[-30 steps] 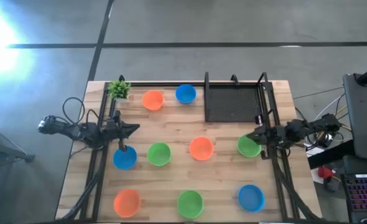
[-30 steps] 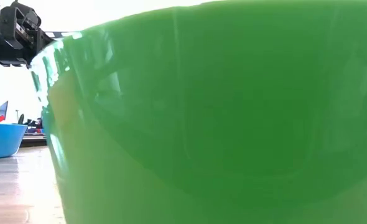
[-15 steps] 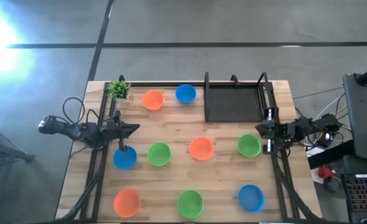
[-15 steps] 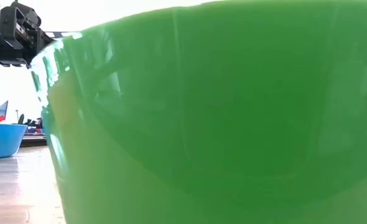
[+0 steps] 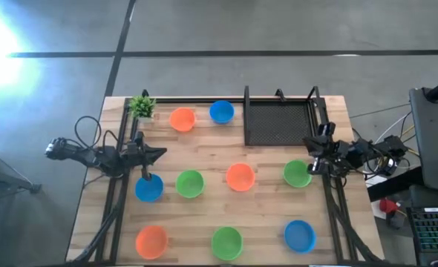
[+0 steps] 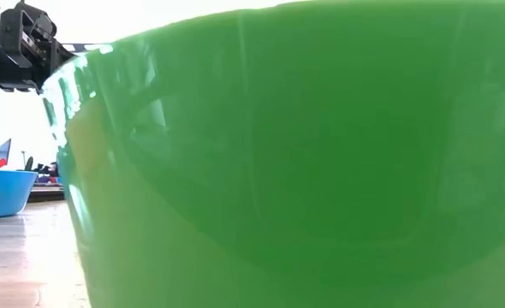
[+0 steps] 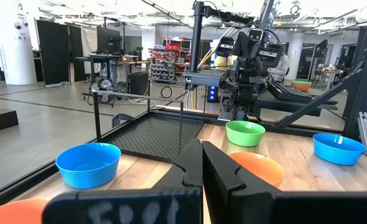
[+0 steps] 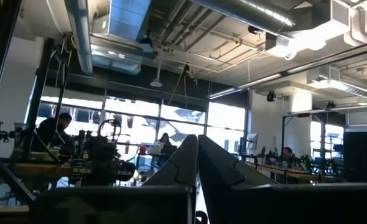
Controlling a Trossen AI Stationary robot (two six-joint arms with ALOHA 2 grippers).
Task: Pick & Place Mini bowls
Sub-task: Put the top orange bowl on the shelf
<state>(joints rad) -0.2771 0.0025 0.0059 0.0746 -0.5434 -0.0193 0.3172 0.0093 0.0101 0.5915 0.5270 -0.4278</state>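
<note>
Fig.: the right gripper (image 5: 313,154), fingers pressed together and empty, is hanging just right of and slightly far from the small round green plastic mini bowl (image 5: 297,173) at the table's right edge; right arm is nearer. The left gripper (image 5: 158,153), also closed w/ nothing held, is waiting at left, near the blue plastic mini bowl (image 5: 149,188).

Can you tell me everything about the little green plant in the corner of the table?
The little green plant stands upright at the far left corner of the wooden table, seen from straight above. It shows a tuft of spiky, bright green leaves. Its whitish pot shows below the leaves. The nearest bowl is the orange bowl beside it, with a gap between them. The left end effector is near it.
</note>
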